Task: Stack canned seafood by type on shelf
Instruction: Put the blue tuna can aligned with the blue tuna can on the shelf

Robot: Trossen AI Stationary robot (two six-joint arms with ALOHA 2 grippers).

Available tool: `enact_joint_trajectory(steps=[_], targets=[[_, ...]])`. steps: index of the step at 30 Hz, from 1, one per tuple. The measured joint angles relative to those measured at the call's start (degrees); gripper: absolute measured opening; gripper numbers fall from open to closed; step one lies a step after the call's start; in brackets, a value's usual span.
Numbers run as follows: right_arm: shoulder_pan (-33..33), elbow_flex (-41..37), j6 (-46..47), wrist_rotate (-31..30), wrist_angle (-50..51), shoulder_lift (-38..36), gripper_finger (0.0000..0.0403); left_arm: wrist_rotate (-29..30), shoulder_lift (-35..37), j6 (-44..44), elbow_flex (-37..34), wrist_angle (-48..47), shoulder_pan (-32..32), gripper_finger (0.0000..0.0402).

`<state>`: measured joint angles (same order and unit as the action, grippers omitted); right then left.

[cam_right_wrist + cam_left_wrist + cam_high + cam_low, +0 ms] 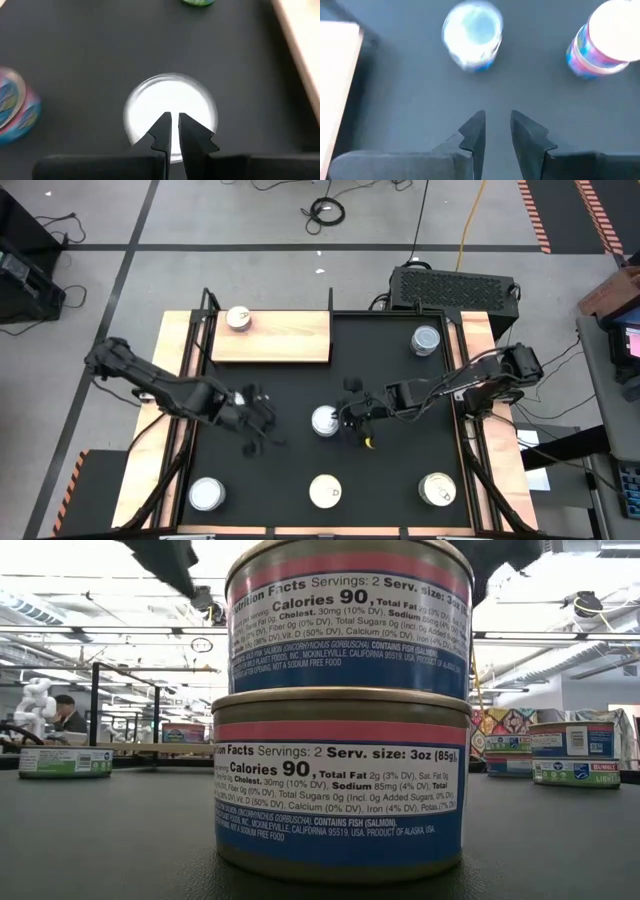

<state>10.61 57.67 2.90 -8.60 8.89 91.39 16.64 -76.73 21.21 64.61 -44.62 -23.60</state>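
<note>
Canned seafood (325, 421), six tins visible, one shelf (272, 337)

top can (350, 615) cropped, far cans (472, 37) blurred

Even overhead light fills the high view, so the black mat (300, 380) stays matte and both arms cast only soft, short shadows. In the low view the ceiling lights and windows behind burn out to white, the stacked cans (345, 710) up close read sharp on their labels, and the room behind goes soft. Both wrist views are blurred: the left one smears a can (472, 42) and blows another lid (615, 30) out to white, while the right one shows a can lid (170, 107) as a featureless glare.
</note>
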Motion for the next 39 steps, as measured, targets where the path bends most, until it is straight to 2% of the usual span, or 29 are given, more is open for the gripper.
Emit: enact_joint_trajectory(steps=[2,5,7,10,17,23,27,39], targets=[[1.25,2.06,1.69,-0.03,5.18,0.01,0.0027,0.69,-2.21,-2.78,-1.46,8.51,-0.75,0.0094],[3.29,4.45,5.25,-0.23,11.28,0.00,0.0027,-4.01,-6.11,-9.18,-3.06,19.97,-1.50,0.0094],[4.76,4.74,6.65,-0.33,13.19,0.00,0.0027,-7.27,-9.10,-15.49,-3.07,25.81,-2.24,0.0094],[6.89,4.72,8.36,-0.33,13.84,0.00,0.0027,-8.63,-12.92,-24.53,-2.93,31.55,-3.86,0.0094],[10.85,4.72,11.96,-0.75,14.05,0.00,0.0027,-8.58,-18.44,-46.03,2.16,32.27,-9.17,0.0094],[12.87,4.72,12.70,-3.46,13.93,0.00,0.0027,-1.91,-23.73,-60.55,5.87,32.11,-12.58,0.0094],[13.30,4.72,12.96,-3.54,13.65,0.00,0.0027,-0.74,-26.59,-62.09,7.47,32.11,-12.32,0.0094],[13.44,4.72,12.28,-3.56,13.74,0.00,0.0027,-6.01,-27.12,-62.06,8.34,28.94,-11.77,0.0094]])
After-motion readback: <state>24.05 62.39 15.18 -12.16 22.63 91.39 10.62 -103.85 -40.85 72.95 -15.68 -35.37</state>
